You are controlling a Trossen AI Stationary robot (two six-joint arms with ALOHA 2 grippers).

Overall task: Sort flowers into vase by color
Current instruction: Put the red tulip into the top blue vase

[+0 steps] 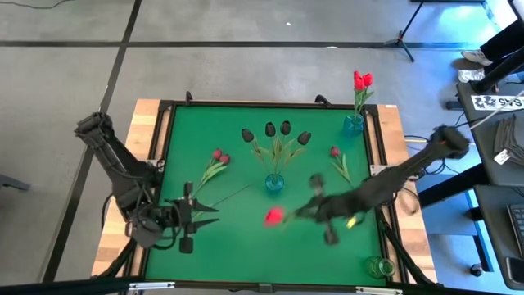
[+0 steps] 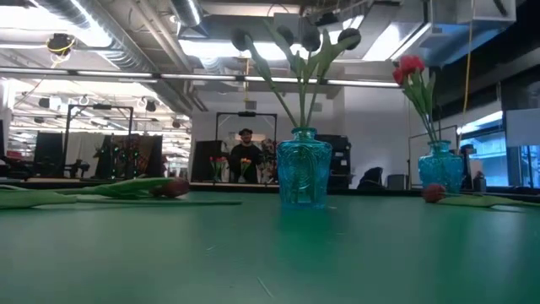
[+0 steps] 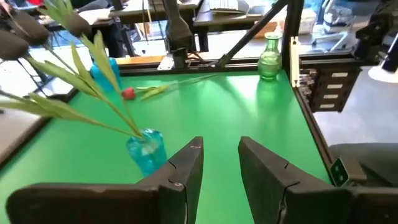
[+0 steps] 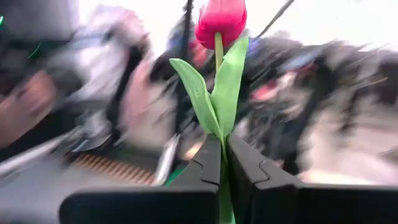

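Observation:
My right gripper (image 1: pixel 309 210) hovers over the table's near middle, shut on a red tulip (image 1: pixel 273 215) whose head points toward the table's left. My left gripper (image 3: pixel 221 165) stands open with nothing between its fingers at the near left (image 1: pixel 205 216). A blue vase (image 1: pixel 274 183) at the centre holds several near-black tulips (image 1: pixel 277 131). A second blue vase (image 1: pixel 354 124) at the far right holds red tulips (image 1: pixel 362 80). Two pink-maroon tulips (image 1: pixel 218 157) lie flat left of centre, and a reddish one (image 1: pixel 336 156) lies right of centre. My right gripper pinches the red tulip's stem (image 4: pixel 220 148) between its two fingers, just below the leaves (image 4: pixel 214 93). The stem runs on past the fingertips, roughly along them, with the head (image 4: pixel 221 17) at its far end. The tulip is lifted clear of the table.
An empty green glass vase (image 1: pixel 379 266) stands at the near right corner. A black frame (image 1: pixel 164 131) edges the green mat. In the low view a person (image 2: pixel 245 156) stands in the room beyond the table.

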